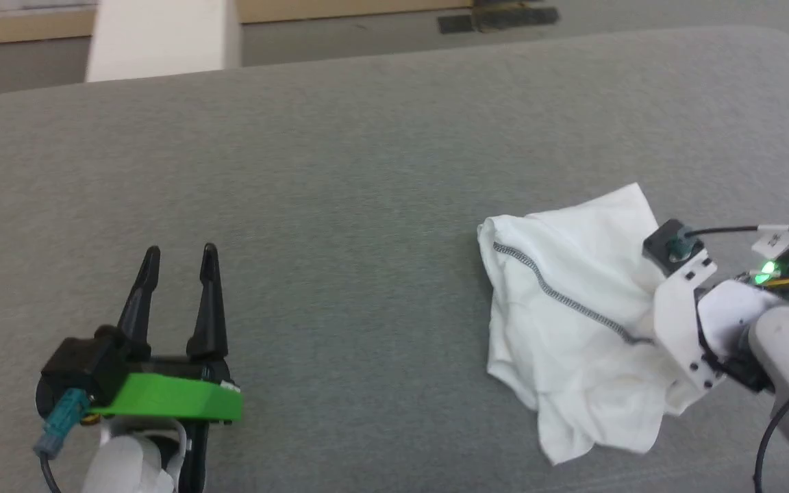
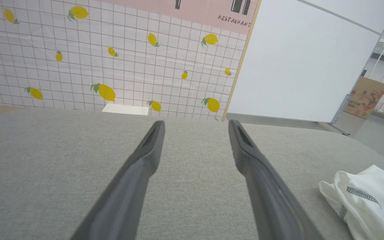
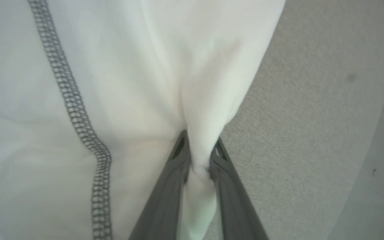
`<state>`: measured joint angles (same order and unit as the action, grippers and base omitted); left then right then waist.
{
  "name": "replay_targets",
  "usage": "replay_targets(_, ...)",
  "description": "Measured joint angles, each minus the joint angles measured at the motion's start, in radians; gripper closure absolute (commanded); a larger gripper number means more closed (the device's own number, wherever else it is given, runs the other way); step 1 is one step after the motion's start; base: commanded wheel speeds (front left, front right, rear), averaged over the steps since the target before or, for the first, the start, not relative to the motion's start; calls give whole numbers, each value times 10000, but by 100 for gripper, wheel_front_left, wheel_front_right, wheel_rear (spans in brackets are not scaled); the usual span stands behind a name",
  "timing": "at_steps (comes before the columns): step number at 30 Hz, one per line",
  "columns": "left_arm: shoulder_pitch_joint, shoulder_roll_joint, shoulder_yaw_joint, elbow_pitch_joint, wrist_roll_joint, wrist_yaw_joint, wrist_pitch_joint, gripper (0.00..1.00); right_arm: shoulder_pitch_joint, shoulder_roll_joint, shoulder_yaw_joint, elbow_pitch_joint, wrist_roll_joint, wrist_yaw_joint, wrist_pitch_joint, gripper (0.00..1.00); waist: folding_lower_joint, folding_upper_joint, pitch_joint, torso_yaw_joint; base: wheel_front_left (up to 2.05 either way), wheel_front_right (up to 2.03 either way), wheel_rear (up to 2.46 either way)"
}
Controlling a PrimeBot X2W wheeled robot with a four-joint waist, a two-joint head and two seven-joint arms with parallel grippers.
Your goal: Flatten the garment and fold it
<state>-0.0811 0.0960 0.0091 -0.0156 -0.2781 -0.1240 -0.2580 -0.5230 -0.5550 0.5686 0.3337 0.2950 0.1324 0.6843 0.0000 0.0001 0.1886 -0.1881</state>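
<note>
The white garment lies crumpled on the right side of the grey table, a dark zigzag seam running across it. Its chest patch is hidden. My right gripper is shut on a pinched fold of the garment, its fingers buried in the cloth in the head view. My left gripper hovers open over bare table at the lower left, far from the cloth, nothing between its fingers. In the left wrist view the left gripper points along the table and the garment sits at the lower right.
Beyond the table's far edge stand a white block and a dark mat on the floor. A lemon-patterned wall, a white panel and a cardboard box lie past the table.
</note>
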Motion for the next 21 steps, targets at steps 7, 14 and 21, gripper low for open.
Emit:
replay_targets(7,-599,504,-58,-355,157,0,4,0,-1276,-320,-173,1129,167,0,-871,100,0,0,764,-1226,0,0,0)
replay_targets(14,-951,1174,173,-1260,420,12,470,0,-2100,-725,-1208,2332,-198,0,-1772,100,0,0,2030,-1841,0,0,0)
replay_targets(21,-873,1599,736,-2391,489,284,909,0,-2668,-1129,-2161,3198,-740,2,-2435,100,1,0,3346,-1942,0,0,0)
